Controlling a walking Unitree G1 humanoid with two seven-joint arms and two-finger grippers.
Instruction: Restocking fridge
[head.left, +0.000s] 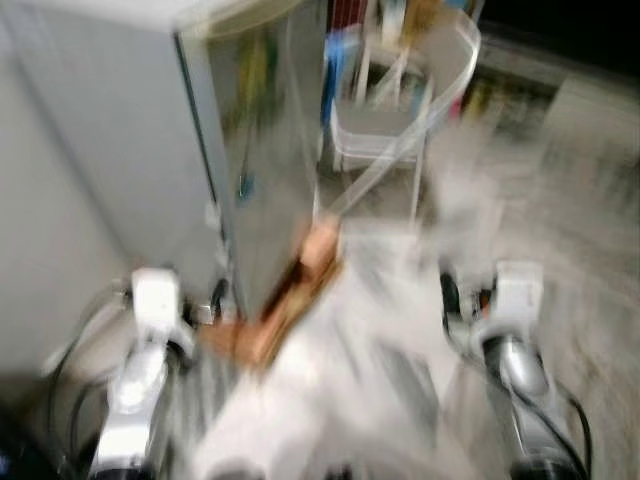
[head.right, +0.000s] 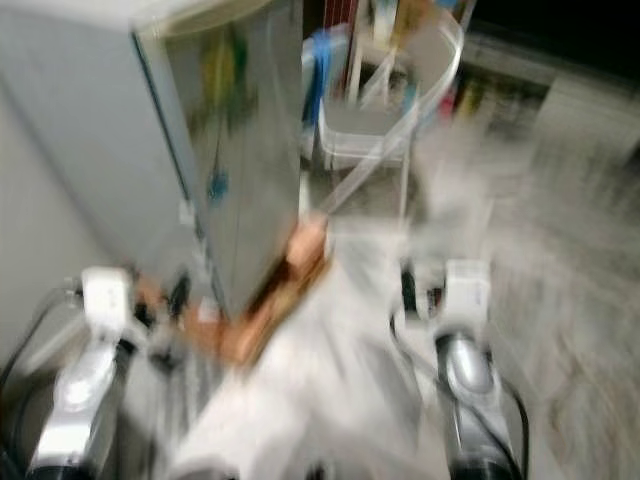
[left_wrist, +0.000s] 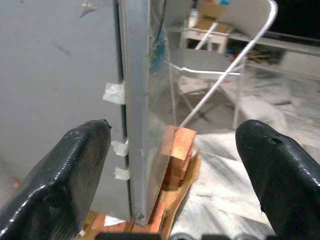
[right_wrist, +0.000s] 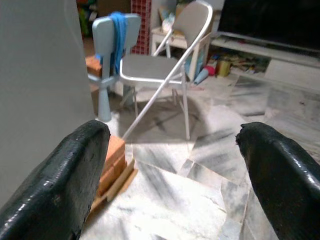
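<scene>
**Beside the fridge, both grippers empty**

From the head views, both blurred, we face the corner of the fridge (head.left: 250, 150), its shiny door turned to us and resting on stacked bricks (head.left: 300, 290); a folding chair (head.left: 400, 110) stands beyond it on the marble floor (head.left: 580, 230); our two silver arms reach forward low in the picture, and we cannot make out their fingers here.

From the left wrist view, the left gripper (left_wrist: 175, 175) has its jaws spread wide with nothing between them; it points at the fridge's near vertical edge, where scraps of tape (left_wrist: 114, 93) cling to the grey side.

From the right wrist view, the right gripper (right_wrist: 172, 175) is likewise spread and empty; the bricks sit just beside the fridge base, and a small blue chair (right_wrist: 107, 45) stands behind.

We judge that no stock is in hand and the shut door is before us; we should steady ourselves and keep clear of the chair's legs.
</scene>
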